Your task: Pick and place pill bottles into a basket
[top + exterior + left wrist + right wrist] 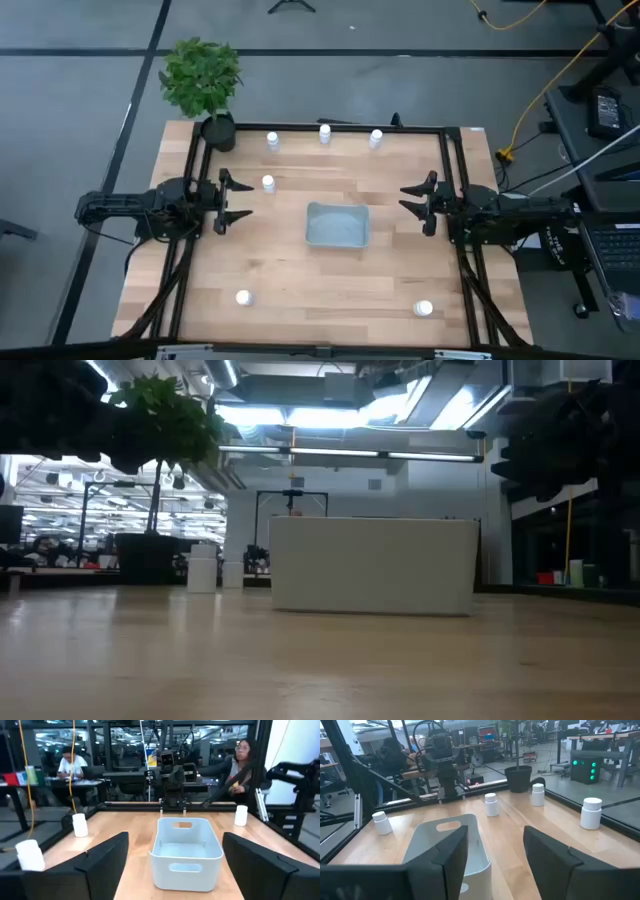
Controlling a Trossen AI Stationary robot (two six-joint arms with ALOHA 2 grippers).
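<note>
The pale grey-blue basket (pixel 337 224) stands upright on its base at the middle of the table; it also shows in the left wrist view (pixel 186 851) and the right wrist view (pixel 451 851). Six white pill bottles stand upright on the table: three along the far edge (pixel 272 141) (pixel 325 133) (pixel 375 138), one left of the basket (pixel 268 183), two near the front (pixel 243 297) (pixel 424 309). My left gripper (pixel 235 197) is open and empty at the table's left side. My right gripper (pixel 417 201) is open and empty at the right side. Both point at the basket.
A black pot with a green plant (pixel 203 85) stands at the far left corner. A black frame (pixel 330 127) runs along the table's edges. People (pixel 70 760) sit beyond the table. Bare wood (pixel 330 285) lies between the basket and the front edge.
</note>
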